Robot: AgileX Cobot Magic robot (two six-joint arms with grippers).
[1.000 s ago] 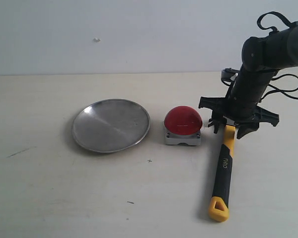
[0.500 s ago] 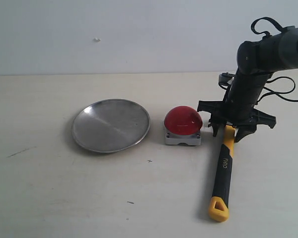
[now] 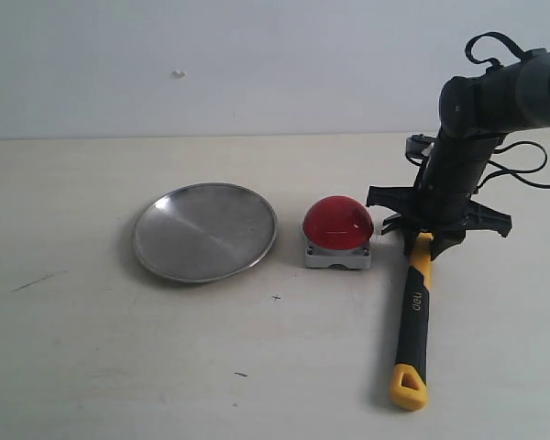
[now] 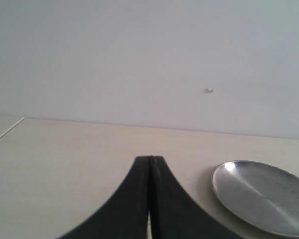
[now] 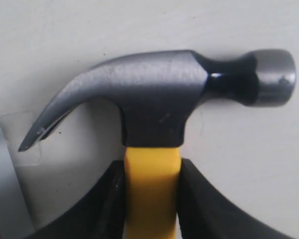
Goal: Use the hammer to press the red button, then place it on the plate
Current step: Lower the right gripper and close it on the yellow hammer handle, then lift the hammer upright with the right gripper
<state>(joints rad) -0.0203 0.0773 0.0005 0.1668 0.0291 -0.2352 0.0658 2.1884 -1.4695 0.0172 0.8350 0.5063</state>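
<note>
a: what does the plate [image 3: 204, 232] hold?
b: only its own brushed metal shows, with a pale streak of light across it. it sits flat on the desk [image 3: 92, 348], on the left in the outside view.
a: and the hammer [image 3: 412, 312]?
b: well apart from the plate, on the other side of the button [image 3: 338, 223]. its handle runs along the desk just right of the button, with the yellow loop toward the near edge and the head up under the arm.
a: is it gripped?
b: yes. the right claw [image 3: 422, 240] is pinching the yellow neck right below the dark head. in its wrist view a black finger [image 5: 112, 201] presses on each side of the yellow.
a: does the head touch the button?
b: no, it is just beside it. the red dome stands on its grey base between plate and hammer, touching neither.
a: is the hammer lifted off the desk?
b: no, it still lies on the desk.
a: the left claw [image 4: 150, 199]?
b: pressed together, tip against tip, well above the desk, with the plate near it.
</note>
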